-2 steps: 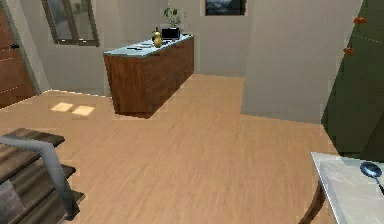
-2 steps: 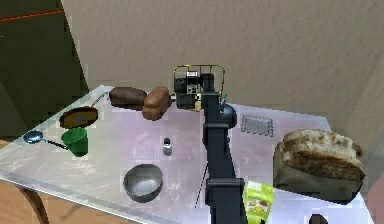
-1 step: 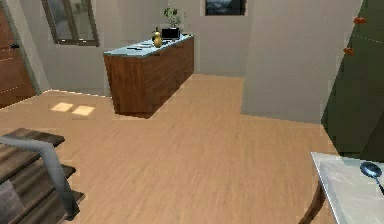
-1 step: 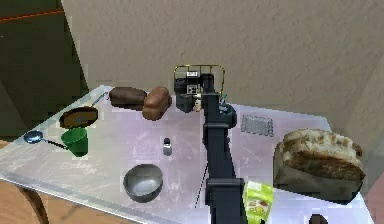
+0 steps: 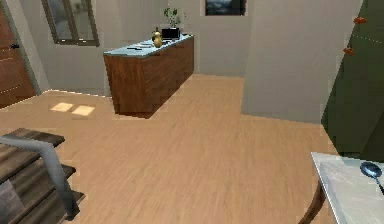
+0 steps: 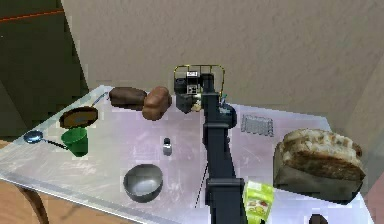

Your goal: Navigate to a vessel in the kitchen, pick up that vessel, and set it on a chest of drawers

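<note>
Okay, so the table (image 6: 60,170) runs across the arm side view with the arm (image 6: 218,150) stretched over it and a big loaf (image 6: 318,160) to its right. Two vessels — a metal bowl (image 6: 143,182) near the close edge, a green cup (image 6: 76,142) further left — stand on the table left of the arm. The gripper (image 6: 186,100) is by a brown loaf (image 6: 156,102); can't tell how its fingers stand or whether it holds anything.
</note>
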{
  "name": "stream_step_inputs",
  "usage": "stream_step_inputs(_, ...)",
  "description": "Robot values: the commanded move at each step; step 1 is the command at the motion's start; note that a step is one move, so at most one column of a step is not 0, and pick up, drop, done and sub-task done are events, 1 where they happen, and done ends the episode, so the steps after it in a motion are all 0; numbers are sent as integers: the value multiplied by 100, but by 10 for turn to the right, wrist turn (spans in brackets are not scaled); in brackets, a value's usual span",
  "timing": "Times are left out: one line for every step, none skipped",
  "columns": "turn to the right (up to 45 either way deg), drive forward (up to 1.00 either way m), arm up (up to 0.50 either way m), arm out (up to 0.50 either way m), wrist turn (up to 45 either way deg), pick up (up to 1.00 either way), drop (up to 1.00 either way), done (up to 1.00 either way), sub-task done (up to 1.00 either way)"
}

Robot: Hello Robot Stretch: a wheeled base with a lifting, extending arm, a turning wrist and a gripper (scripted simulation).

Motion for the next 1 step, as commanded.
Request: stream_step_inputs(0, 0, -30, 0, 0, 0, 0, 0, 0)
